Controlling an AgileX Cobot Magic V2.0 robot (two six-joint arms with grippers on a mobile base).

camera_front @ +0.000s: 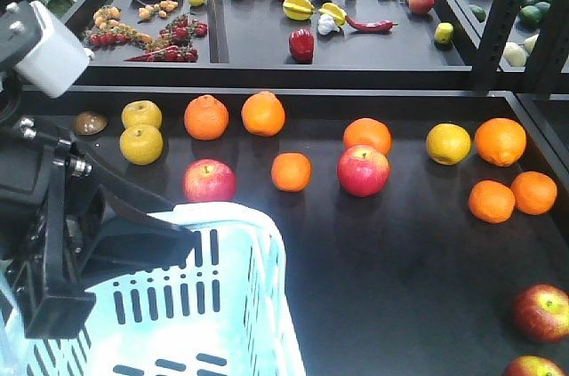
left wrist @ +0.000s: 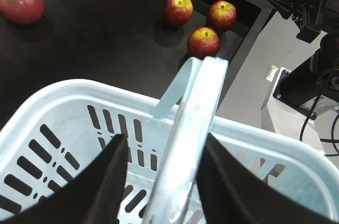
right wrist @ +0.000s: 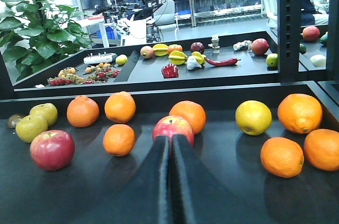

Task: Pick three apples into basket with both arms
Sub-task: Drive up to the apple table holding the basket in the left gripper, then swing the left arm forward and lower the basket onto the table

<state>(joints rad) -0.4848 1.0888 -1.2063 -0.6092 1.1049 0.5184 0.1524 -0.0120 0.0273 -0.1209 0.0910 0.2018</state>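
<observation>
The pale blue basket (camera_front: 233,305) stands at the table's front left, and its raised loop handle (left wrist: 190,128) runs between the fingers of my left gripper (left wrist: 161,142). That gripper is open and straddles the handle, with a gap on the left side. Three dark red apples (left wrist: 178,9) (left wrist: 221,15) (left wrist: 203,42) lie beyond the basket near the table's corner. Two of them show at the front right (camera_front: 540,312) (camera_front: 532,367). My right gripper (right wrist: 170,139) is shut and empty, low over the table. It points at a brighter pinkish-red apple (right wrist: 173,125).
Oranges (camera_front: 292,172), a second pinkish-red apple (camera_front: 210,180), yellow-green apples (camera_front: 141,144) and a lemon (camera_front: 448,143) lie scattered on the black table. Trays of small fruit (camera_front: 302,44) stand behind a raised ledge. A black post (camera_front: 511,16) rises at the back right.
</observation>
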